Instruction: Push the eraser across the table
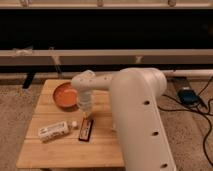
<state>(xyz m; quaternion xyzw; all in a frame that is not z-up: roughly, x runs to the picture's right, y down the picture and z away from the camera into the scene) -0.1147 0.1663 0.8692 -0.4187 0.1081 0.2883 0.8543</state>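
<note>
The white arm (142, 115) fills the right centre and lower right of the frame, its thick body rising beside the right edge of the tabletop (55, 152). A thinner link reaches left from it over the wood. The tabletop, of light planks, takes up the lower left. Grey carpet (15, 112) lies around it, and a dark box (187, 95) with cables sits on the floor at the right.

An orange bowl (64, 95) stands at the tabletop's upper left part, just left of the arm's wrist. A white bottle (53, 130) lies on its side below the bowl, towards the left. The eraser (86, 130) lies flat near the tabletop's middle, right of the bottle, its long side running up and down the frame. The bottle's small white cap is at its right end, towards the eraser.

The gripper (85, 114) points down just above the eraser's upper end, below and to the right of the bowl. It is closed; whether it touches the eraser cannot be told.
</note>
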